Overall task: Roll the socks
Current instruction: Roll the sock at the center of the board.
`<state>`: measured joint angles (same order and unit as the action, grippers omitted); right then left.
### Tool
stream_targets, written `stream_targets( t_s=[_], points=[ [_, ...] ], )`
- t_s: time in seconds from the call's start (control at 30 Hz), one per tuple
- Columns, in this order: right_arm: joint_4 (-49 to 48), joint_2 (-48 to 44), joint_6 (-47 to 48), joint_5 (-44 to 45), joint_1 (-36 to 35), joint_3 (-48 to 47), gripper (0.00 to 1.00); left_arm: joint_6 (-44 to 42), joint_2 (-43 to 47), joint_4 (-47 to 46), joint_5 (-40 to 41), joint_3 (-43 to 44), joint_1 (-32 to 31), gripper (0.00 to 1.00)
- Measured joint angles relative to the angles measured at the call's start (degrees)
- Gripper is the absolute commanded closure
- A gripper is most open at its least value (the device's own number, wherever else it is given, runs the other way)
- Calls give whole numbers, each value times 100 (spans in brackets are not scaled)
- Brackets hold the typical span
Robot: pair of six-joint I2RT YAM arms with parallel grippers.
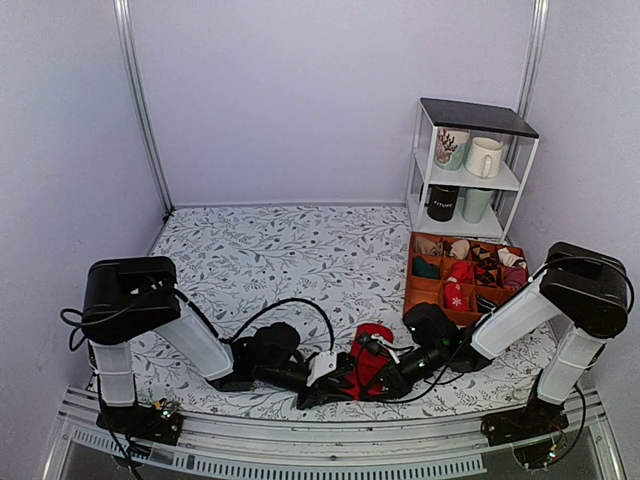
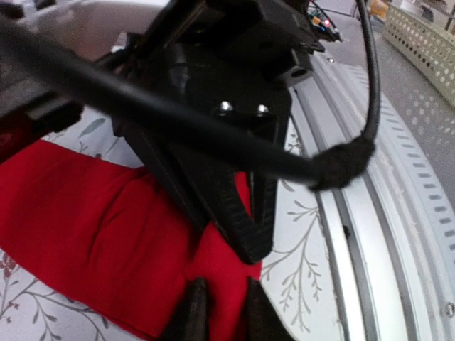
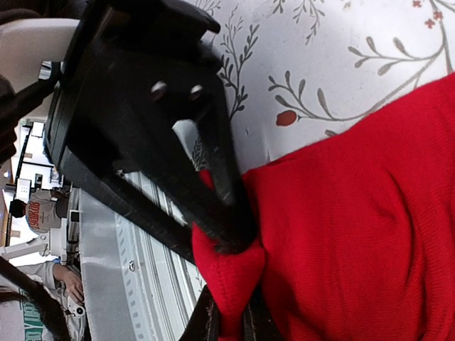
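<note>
Bright red knit socks [image 1: 373, 345], lying by front edge of table [image 1: 280, 250], near end pinched up

The top camera sits high above and behind the arm bases. It looks down and forward from far off, taking in the whole leaf-patterned white table [image 1: 300, 250] up to the back wall.

Each wrist camera rides on its own arm, low and very close, and looks out past its own jaws: the left gripper [image 2: 222, 314] and the right gripper [image 3: 231, 323], each at the bottom edge of its view.

All three views share the bright red soft fabric socks [image 1: 372, 352] [image 2: 85, 220] [image 3: 370, 213] and the ribbed silver metal rail [image 1: 330, 440] [image 2: 370, 234] [image 3: 106, 241] along the table's near edge.
</note>
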<state>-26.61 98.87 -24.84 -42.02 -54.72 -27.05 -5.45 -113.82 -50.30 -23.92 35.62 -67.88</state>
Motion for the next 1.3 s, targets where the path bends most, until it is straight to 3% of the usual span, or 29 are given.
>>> stream_targets(
  t_s=[0.17,0.33,0.43,0.7,0.87,1.07,1.3],
  points=[
    [52,22,2,-68,17,-35,89,17,4,-20,50,-4,2,100],
    [319,7,13,-142,33,-166,62,348,120,437,153,118,2,100],
    [586,-245,122,26,0,-219,56,758,326,1143,264,313,-2,100],
    [1021,-2487,643,1794,-105,382,46,1641,627,3012,129,898,55,100],
    [544,-3613,1357,2938,-920,1097,46,1939,654,3685,-125,1165,168,100],
    [411,-3335,2052,3860,-1705,1298,45,2059,560,3960,-452,1320,310,100],
    [299,-2234,2616,4487,-2153,866,46,2074,422,3967,-776,1408,385,100]
  ],
)
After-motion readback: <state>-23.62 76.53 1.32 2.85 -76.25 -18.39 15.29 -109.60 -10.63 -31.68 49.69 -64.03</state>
